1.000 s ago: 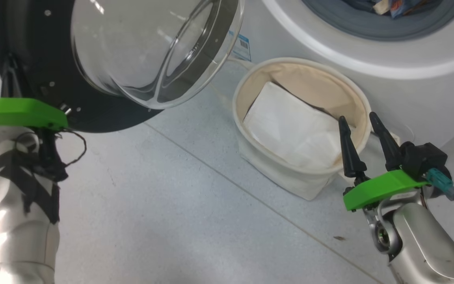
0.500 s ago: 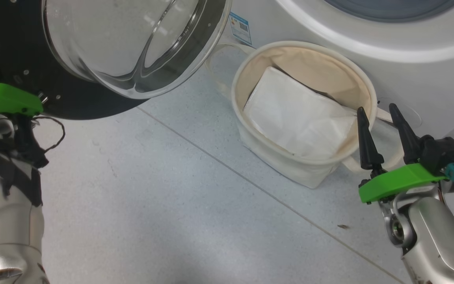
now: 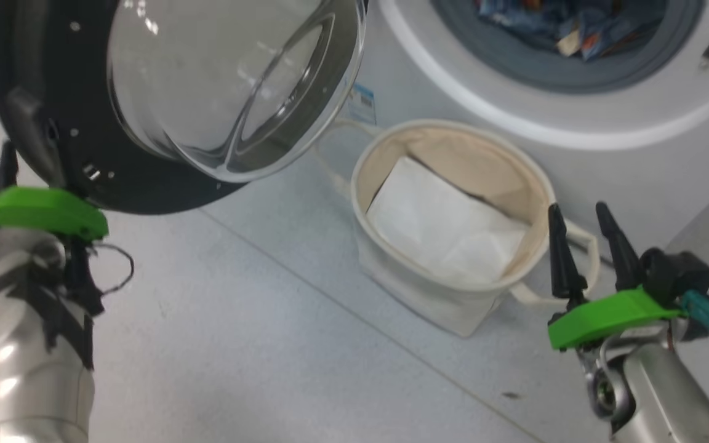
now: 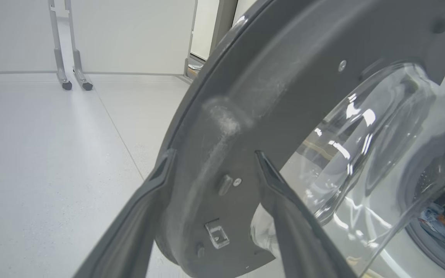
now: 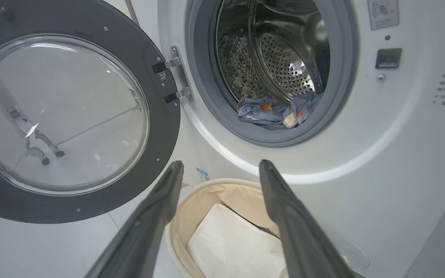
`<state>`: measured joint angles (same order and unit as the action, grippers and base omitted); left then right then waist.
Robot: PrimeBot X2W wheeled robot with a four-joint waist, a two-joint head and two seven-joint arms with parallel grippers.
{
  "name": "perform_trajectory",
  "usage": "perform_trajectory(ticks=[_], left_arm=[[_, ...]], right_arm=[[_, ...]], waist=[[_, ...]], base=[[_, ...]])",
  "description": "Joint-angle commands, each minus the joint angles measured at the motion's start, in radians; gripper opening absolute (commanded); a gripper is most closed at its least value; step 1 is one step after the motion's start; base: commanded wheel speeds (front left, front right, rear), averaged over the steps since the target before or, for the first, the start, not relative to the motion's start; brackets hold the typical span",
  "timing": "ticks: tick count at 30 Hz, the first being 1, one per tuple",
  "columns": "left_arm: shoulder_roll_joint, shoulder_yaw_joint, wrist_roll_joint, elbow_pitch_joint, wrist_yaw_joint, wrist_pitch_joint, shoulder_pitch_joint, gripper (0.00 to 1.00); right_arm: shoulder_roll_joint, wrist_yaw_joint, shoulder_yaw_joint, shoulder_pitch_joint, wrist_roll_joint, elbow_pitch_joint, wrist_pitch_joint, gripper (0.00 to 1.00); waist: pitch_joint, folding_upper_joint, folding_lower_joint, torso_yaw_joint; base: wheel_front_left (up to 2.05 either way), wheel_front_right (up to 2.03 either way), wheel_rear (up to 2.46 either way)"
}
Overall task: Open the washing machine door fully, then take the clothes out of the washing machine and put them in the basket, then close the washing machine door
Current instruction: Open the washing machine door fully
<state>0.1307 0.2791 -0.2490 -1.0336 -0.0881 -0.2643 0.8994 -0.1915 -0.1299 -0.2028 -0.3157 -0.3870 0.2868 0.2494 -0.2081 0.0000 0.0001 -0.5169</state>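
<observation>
- Change since the earlier picture: the head camera has tipped upward, so the whole scene sits lower in its view and the drum mouth shows again at 1 o'clock. Measured against door and basket, both grippers hold much the same places.
- Washing machine door [image 3: 145, 192]: swung open on its hinge [image 5: 176, 79], at 10 o'clock in the head view, with the glass bowl bulging toward the camera.
- Left gripper [image 4: 214, 152]: at 9 o'clock in the head view. Jaws spread wide, astride the door's black rim, one finger outside the edge and one over the inner face by the glass. Whether either touches the rim cannot be told.
- Washing machine [image 3: 576, 160]: white front, grey seal [image 5: 207, 96], steel drum [image 5: 284, 58].
- Clothes [image 5: 269, 112]: blue heap with orange print, lying at 6 o'clock inside the drum, against the seal.
- Basket [image 3: 447, 307]: on the floor [image 3: 268, 344] just before the machine, below the drum mouth, holding a flat white sheet [image 3: 440, 227].
- Right gripper [image 3: 577, 209]: at 4 o'clock, jaws wide apart and empty, beside the basket's 3 o'clock rim.
</observation>
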Motion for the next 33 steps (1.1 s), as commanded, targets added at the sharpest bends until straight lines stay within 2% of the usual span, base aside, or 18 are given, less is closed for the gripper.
perform_trajectory(ticks=[1,7,11,14,18,25,26,29,33], left_arm=[[0.05,0.017,0.009,0.029,0.006,0.003,-0.003,1.0],[0.051,0.003,0.034,0.084,-0.017,0.003,-0.094,1.0],[0.075,-0.019,0.04,0.122,-0.034,0.003,-0.163,1.0],[0.098,-0.033,0.007,0.146,-0.041,0.003,-0.216,1.0],[0.126,-0.125,-0.07,0.221,-0.042,0.003,-0.29,1.0],[0.251,-0.356,-0.177,0.442,-0.042,0.003,-0.455,1.0],[0.251,-0.356,-0.177,0.442,-0.042,0.003,-0.455,1.0],[0.299,-0.424,-0.245,0.497,-0.042,0.009,-0.511,1.0],[0.356,-0.455,-0.329,0.547,-0.042,0.024,-0.558,1.0]], right_arm=[[0.016,-0.001,-0.011,0.012,-0.003,-0.032,0.012,1.0],[0.067,-0.001,-0.003,0.076,-0.005,-0.035,0.012,1.0],[0.092,-0.001,-0.008,0.107,0.001,-0.043,0.012,1.0],[0.107,-0.001,-0.015,0.125,0.003,-0.05,0.012,1.0],[0.116,-0.001,-0.01,0.135,0.011,-0.057,0.012,1.0],[0.108,-0.001,0.017,0.131,0.027,-0.065,0.012,1.0],[0.108,-0.001,0.017,0.131,0.027,-0.065,0.012,1.0],[0.102,-0.001,0.019,0.123,0.035,-0.069,0.012,1.0],[0.097,-0.001,0.019,0.113,0.044,-0.069,0.012,1.0]], waist=[[0.067,0.0,-0.0001,0.019],[0.175,0.0,-0.0001,0.082],[0.228,0.0,-0.0001,0.156],[0.253,0.0,-0.0001,0.226],[0.261,0.0,-0.0001,0.321],[0.258,0.0,-0.0001,0.466],[0.258,0.0,-0.0001,0.466],[0.251,0.0,-0.0001,0.52],[0.246,0.0,-0.0001,0.584]], base=[[0.0,0.0,0.0],[0.0,0.0,0.0],[0.0,0.0,0.0],[0.0,0.0,0.0],[0.0,0.0,0.0],[0.0,0.0,0.0],[0.0,0.0,0.0],[0.0,0.0,0.0],[0.0,0.0,0.0]])
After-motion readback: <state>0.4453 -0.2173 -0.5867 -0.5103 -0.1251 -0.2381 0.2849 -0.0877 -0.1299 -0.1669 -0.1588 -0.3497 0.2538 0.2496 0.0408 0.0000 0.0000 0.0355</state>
